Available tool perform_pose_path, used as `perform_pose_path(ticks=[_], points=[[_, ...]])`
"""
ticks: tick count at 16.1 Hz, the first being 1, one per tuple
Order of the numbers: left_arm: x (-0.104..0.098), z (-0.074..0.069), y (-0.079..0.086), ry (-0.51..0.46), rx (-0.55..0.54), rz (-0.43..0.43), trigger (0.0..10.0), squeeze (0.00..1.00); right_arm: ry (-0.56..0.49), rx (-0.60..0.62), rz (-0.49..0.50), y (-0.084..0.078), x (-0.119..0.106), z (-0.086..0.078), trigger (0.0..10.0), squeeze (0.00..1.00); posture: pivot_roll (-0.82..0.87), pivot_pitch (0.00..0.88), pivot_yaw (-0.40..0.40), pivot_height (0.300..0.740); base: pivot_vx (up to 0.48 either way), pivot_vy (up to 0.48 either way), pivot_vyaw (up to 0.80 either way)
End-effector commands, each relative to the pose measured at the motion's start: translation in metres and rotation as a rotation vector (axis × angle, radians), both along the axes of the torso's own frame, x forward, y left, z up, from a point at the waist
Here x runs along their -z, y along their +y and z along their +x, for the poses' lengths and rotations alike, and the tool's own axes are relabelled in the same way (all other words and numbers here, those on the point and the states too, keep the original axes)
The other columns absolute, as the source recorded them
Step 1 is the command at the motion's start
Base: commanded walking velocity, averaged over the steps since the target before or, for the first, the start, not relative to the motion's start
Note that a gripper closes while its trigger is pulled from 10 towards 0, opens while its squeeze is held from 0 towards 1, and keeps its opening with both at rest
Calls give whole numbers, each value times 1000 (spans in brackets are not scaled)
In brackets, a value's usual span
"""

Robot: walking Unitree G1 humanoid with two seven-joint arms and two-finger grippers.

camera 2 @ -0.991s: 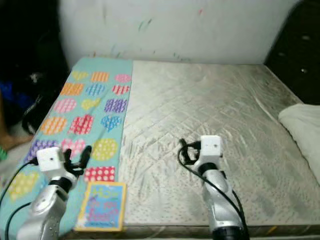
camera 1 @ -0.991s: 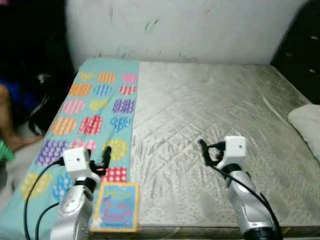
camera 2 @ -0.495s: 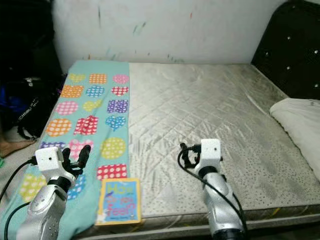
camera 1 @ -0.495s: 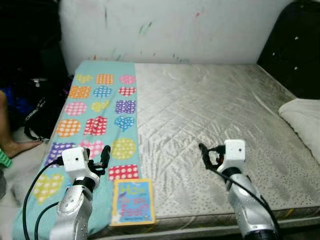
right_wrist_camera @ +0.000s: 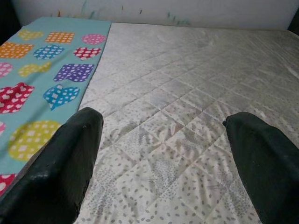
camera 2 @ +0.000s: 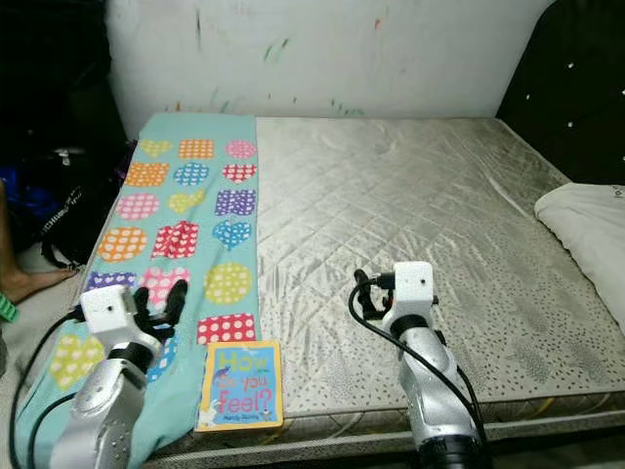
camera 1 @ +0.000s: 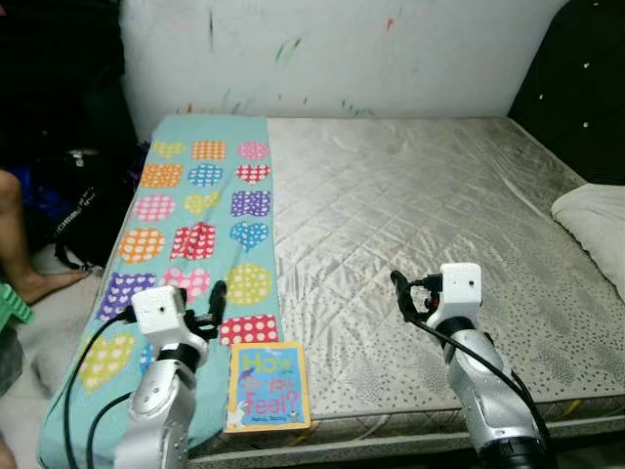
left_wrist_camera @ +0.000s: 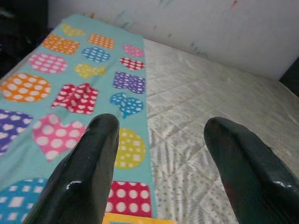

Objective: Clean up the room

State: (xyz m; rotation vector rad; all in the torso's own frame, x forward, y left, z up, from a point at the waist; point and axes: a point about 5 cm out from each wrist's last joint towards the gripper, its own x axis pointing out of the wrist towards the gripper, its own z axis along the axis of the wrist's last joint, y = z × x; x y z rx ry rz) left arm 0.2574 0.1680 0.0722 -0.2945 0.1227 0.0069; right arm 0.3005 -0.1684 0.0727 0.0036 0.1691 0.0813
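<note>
Standing at the foot of the bed [camera 1: 410,234], the robot now sees the scene sharply and from slightly further back than half a second ago; the whole picture has shifted, so this is camera movement, not movement of any object. The children's book [camera 1: 268,386] lies flat at the near edge of the mattress, close to the near left corner, its left side overlapping the patterned blanket [camera 1: 195,210] that runs along the bed's left edge. Its position against the red dotted patch is unchanged from the earlier pictures.

The left gripper [camera 1: 217,298] hovers above the blanket just beyond the book, fingers [left_wrist_camera: 88,172] spread apart and holding nothing. The right gripper [camera 1: 398,293] hangs over bare mattress near the middle of the near edge, its fingers likewise wide apart and empty. Neither arm has altered its pose relative to the body.

At the far right edge a white pillow [camera 1: 596,225] rests on the mattress. On the floor left of the bed are a dark bag [camera 1: 73,210] and part of a person's leg [camera 1: 24,244].

Assessment: the view has steadied and the approach appears finished, but no item is yet grasped. The book is the nearest loose object and sits within likely reach of the left arm, making it the probable first pick.
</note>
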Motion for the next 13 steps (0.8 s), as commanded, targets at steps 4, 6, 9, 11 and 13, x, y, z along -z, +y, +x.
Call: perform_pose_path(ticks=[4,6,9,11,13], points=[[-2,4,-2,-8,-4,-2,10000,0,-4,-1,-11,-4,-1,2,10000,0,-122,0,-45,740,0,0,0],[-1,3,-2,4,-5,2,10000,0,-1,-2,-10,-4,0,0,10000,0,-121,0,-46,740,0,0,0],[7,-6,8,62,-31,21,10000,0,60,-56,17,2,9,-7,10000,0,-111,0,-43,740,0,0,0],[7,-6,9,61,-33,23,10000,0,69,-88,-20,7,11,-8,10000,0,-105,0,-40,740,0,0,244],[7,-5,9,61,-31,23,10000,0,72,-98,-28,10,12,-8,10000,0,-104,0,-38,740,0,0,800]])
